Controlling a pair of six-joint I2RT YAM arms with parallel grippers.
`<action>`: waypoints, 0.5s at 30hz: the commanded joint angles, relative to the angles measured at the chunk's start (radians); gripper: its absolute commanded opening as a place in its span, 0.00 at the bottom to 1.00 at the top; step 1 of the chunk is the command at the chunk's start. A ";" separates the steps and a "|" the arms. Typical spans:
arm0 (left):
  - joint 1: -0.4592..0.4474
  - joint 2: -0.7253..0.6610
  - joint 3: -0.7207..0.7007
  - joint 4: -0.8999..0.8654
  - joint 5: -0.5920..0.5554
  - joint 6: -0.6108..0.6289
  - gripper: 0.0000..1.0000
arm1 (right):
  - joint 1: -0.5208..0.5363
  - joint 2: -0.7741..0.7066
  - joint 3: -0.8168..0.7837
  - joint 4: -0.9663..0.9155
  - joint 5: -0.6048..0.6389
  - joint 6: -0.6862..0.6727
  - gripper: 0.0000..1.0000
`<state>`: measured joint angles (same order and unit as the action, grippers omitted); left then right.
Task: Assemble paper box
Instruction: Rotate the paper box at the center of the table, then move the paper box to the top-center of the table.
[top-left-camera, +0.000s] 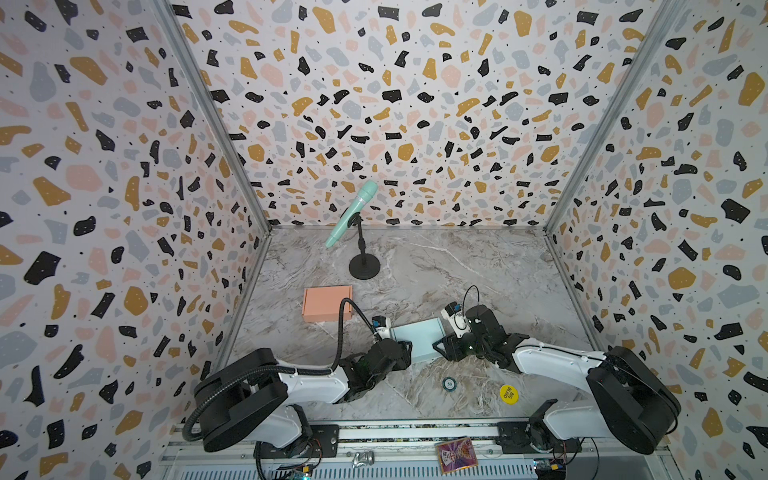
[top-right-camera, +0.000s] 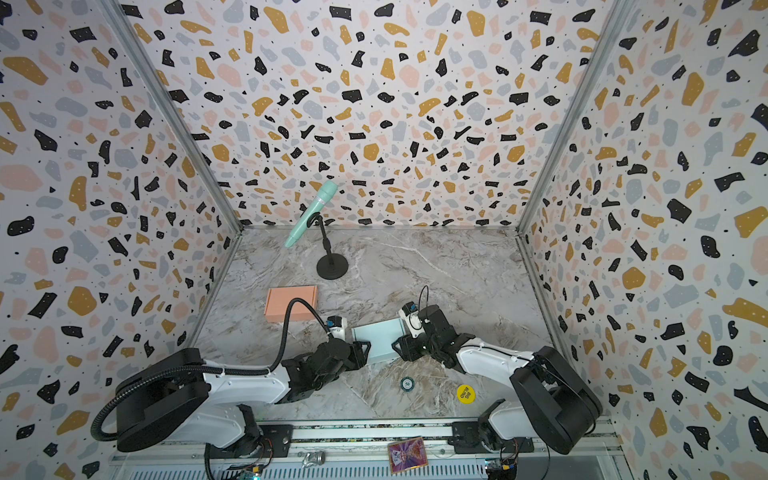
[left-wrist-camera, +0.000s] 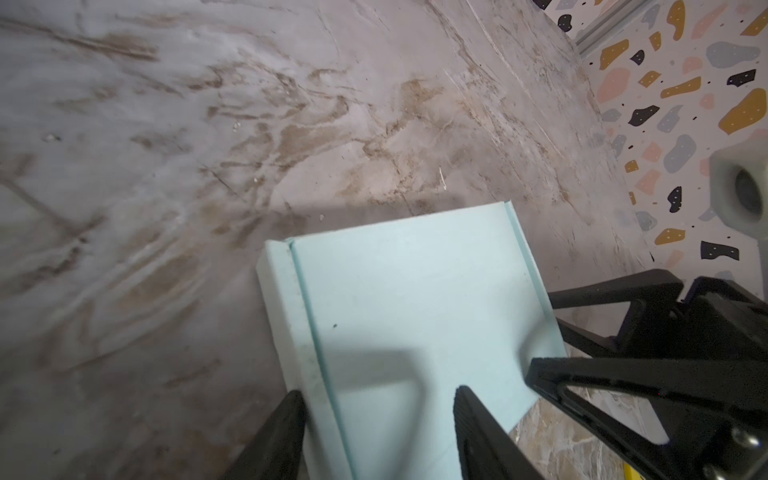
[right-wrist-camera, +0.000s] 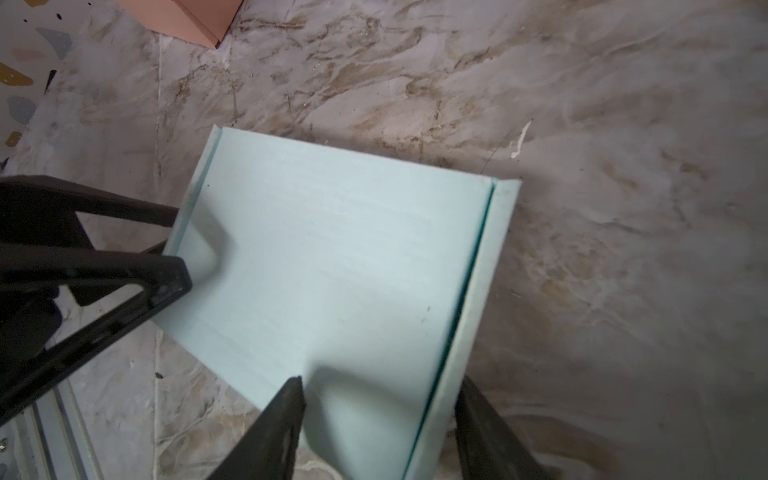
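Lying on the marble counter (top-left-camera: 478, 266) to the right of the pink box (top-left-camera: 327, 304) and a little nearer the front, the pale blue paper box (top-left-camera: 417, 337) sits flat between both arms. The left gripper (left-wrist-camera: 378, 409) straddles one raised side flap, jaws partly open; the right gripper (right-wrist-camera: 378, 399) straddles the opposite flap likewise. Whether either pad actually presses the card is hard to tell. Beyond the pink box stands a microphone stand (top-left-camera: 364, 266).
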<state>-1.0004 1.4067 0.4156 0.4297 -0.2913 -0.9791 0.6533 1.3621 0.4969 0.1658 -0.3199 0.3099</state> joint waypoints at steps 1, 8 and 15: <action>0.044 0.009 0.055 0.020 0.044 0.066 0.58 | 0.013 0.030 0.070 0.024 -0.043 -0.003 0.59; 0.169 0.069 0.148 0.004 0.133 0.173 0.58 | -0.017 0.165 0.222 0.033 -0.074 -0.033 0.58; 0.265 0.167 0.259 -0.034 0.189 0.258 0.58 | -0.048 0.287 0.352 0.038 -0.090 -0.050 0.58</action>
<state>-0.7498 1.5497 0.6205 0.3523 -0.2016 -0.7868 0.5995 1.6295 0.7860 0.1661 -0.3275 0.2848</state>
